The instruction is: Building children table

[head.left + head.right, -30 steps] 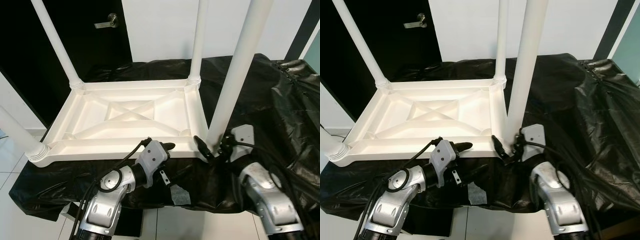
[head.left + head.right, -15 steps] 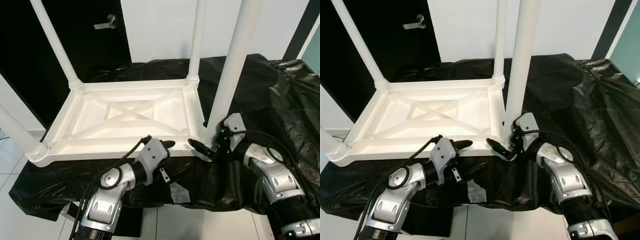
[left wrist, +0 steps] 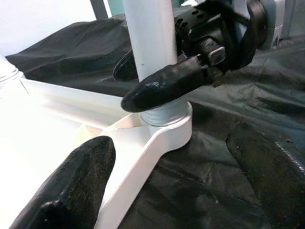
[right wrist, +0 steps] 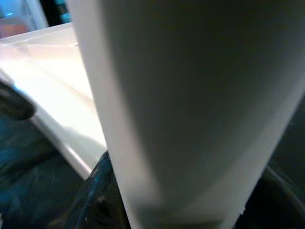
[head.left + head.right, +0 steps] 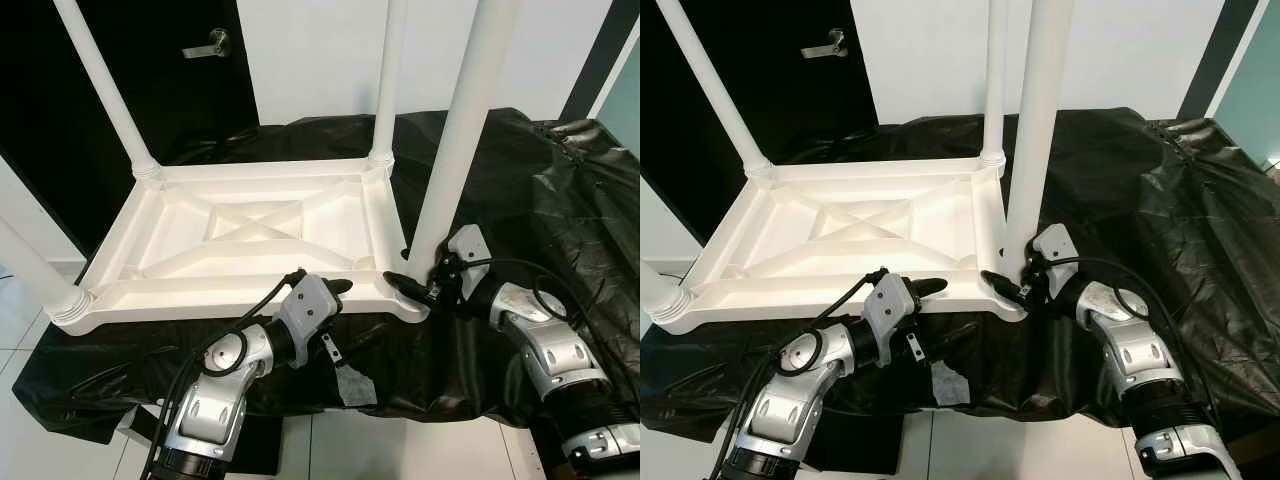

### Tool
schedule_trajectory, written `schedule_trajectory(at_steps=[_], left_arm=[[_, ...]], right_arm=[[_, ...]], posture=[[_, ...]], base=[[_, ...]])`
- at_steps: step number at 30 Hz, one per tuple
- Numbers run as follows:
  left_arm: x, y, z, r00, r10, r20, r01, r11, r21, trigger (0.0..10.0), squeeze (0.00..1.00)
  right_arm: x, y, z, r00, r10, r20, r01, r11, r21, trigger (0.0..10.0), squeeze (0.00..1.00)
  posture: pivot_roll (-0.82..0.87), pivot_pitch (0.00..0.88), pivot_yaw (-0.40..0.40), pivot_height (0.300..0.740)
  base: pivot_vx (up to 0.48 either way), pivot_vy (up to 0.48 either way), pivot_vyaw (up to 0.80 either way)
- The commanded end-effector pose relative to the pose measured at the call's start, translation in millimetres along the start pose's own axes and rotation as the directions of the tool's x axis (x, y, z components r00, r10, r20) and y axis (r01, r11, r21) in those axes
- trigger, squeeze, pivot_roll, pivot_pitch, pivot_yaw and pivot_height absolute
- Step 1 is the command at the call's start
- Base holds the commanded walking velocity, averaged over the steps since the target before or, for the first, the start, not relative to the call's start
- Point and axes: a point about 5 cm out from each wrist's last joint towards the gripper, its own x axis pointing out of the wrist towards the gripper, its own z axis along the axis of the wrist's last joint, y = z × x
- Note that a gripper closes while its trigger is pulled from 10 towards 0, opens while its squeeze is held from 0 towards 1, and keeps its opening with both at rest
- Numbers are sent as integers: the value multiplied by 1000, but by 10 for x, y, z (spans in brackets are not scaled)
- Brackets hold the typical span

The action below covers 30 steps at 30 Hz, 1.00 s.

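- The upside-down white plastic children's table point(image 5: 250, 235) is lying on a black plastic sheet point(image 5: 560, 200).
- The right gripper point(image 5: 412, 288) is squeezing the near-right white round table leg point(image 5: 455, 140) low down, at 4 o'clock of the table.
- The left gripper point(image 5: 335, 292) is waiting with fingers spread, hovering above the table's near edge at 6 o'clock.

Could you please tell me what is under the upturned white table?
The table lies on a black sheet that drapes over whatever bears it. What the sheet covers is hidden; pale floor tiles show beside it.
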Motion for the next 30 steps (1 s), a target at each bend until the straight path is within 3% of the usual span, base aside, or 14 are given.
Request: schedule_trajectory(at_steps=[1,3,4,5,6,10,13,14,18,26,27,28,29,30], left_arm=[[-33,93,-39,983,181,-15,-181,983,-2,10000,0],[-37,96,-39,982,189,-15,-189,982,-6,10000,0],[-37,96,-39,982,189,-15,-189,982,-6,10000,0],[-41,93,-47,981,193,-17,-193,981,-6,10000,0],[-51,81,-57,980,198,-21,-199,980,-4,10000,0],[-61,77,-65,979,201,-24,-201,980,-11,10000,0],[-67,86,-76,978,204,-32,-205,979,-4,10000,0],[-67,86,-76,978,204,-32,-205,979,-4,10000,0],[-73,105,-74,976,216,-33,-216,976,-2,10000,0],[-65,120,-80,975,221,-30,-221,975,-1,10000,0],[-59,134,-79,974,224,-28,-224,975,2,10000,0],[-59,134,-79,974,224,-28,-224,975,2,10000,0],[-53,148,-74,974,226,-24,-226,974,3,10000,0],[-43,155,-68,973,228,-21,-228,974,4,10000,0]], right_arm=[[-26,37,-171,992,-78,-97,77,997,-16,0,0],[-44,43,-203,975,-194,-106,197,980,13,0,0],[-44,43,-203,975,-194,-106,197,980,13,0,0],[-51,62,-229,957,-266,-117,274,961,51,0,0],[-67,137,-278,908,-394,-141,409,907,98,0,0],[-60,216,-298,881,-447,-152,466,875,131,0,0],[-30,321,-293,792,-588,-163,609,780,144,0,0],[-30,321,-293,792,-588,-163,609,780,144,0,0],[44,435,-250,738,-653,-171,675,711,198,0,0],[59,468,-174,728,-668,-156,684,690,235,0,0],[70,469,-156,732,-665,-148,679,693,244,4275,0],[70,469,-156,732,-665,-148,679,693,244,4275,0],[79,464,-134,729,-670,-143,682,691,240,10000,0],[74,447,-112,737,-664,-126,672,702,236,10000,0]], posture=[[-31,0,3,740],[-29,0,0,740],[-29,0,0,740],[-28,0,1,740],[-20,0,-1,740],[-21,0,2,740],[-17,0,1,740],[-17,0,1,740],[-17,0,-3,740],[-22,0,-12,740],[-26,0,-13,740],[-26,0,-13,740],[-31,0,-13,740],[-29,0,-12,740]], base=[[0,0,0],[0,0,0],[0,0,0],[0,0,0],[0,0,0],[0,0,0],[0,0,0],[0,0,0],[0,0,0],[0,0,0],[0,0,0],[0,0,0],[0,0,0],[0,0,0]])
